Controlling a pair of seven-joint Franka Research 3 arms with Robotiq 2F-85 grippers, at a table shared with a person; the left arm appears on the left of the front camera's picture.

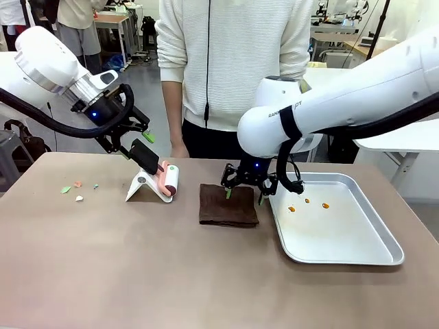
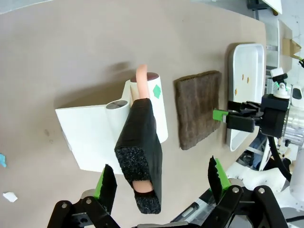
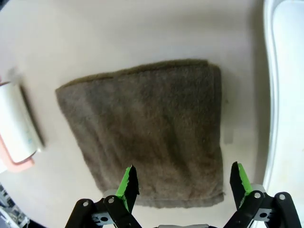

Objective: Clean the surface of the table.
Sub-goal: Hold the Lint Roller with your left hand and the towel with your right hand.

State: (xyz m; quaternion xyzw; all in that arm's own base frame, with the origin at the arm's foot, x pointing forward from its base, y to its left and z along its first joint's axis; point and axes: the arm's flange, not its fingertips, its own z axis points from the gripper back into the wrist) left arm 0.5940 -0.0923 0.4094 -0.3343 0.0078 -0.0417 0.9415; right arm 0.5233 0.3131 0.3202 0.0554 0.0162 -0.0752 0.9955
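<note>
Table [image 1: 137,274], brown-taupe top, lies beneath both grippers. Left gripper [image 2: 159,173]: fingers apart, black foam handle [image 2: 140,142] of lint roller [image 2: 159,107] between them, touching neither. Right gripper [image 3: 183,178]: fingers apart, brown cloth [image 3: 142,128] below and ahead of the tips, metal tray [image 3: 285,95] beside one finger.

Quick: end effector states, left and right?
Left end effector: open, astride the roller handle.
Right end effector: open, over the cloth.
</note>
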